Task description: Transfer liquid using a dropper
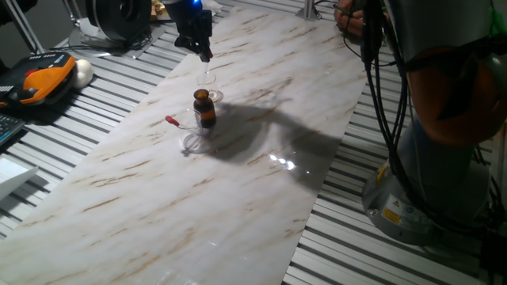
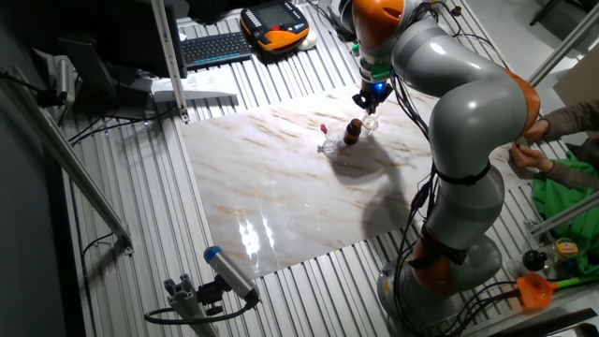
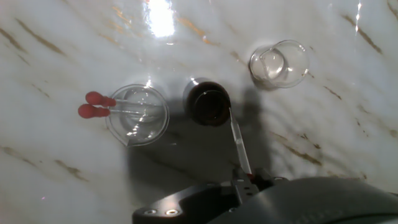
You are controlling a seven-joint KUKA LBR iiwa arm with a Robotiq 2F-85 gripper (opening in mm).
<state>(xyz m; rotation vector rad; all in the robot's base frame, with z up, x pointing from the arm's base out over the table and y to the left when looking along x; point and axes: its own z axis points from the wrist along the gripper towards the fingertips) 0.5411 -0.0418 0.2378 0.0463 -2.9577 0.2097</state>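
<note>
My gripper [image 3: 247, 182] is shut on the dropper [image 3: 239, 146], a thin clear pipette that hangs tip-down, with only a trace of red showing between the fingers. In the hand view its tip lies at the rim of the open amber bottle [image 3: 208, 102]. Two look-alike droppers with red bulbs [image 3: 92, 104] rest in a clear beaker [image 3: 138, 116] left of the bottle. A second, smaller clear glass [image 3: 278, 62] stands to the bottle's other side. In one fixed view the gripper [image 1: 204, 54] hovers above the bottle [image 1: 204, 107] and the small glass [image 1: 211, 95].
All the glassware stands on a marble-patterned board [image 1: 198, 206] over a slatted metal table. An orange-and-black pendant [image 1: 40, 83] lies off the board. The arm's grey base [image 1: 444, 158] and hanging cables [image 1: 380, 87] stand beside the board. A person's hands [image 2: 529, 154] are near the arm.
</note>
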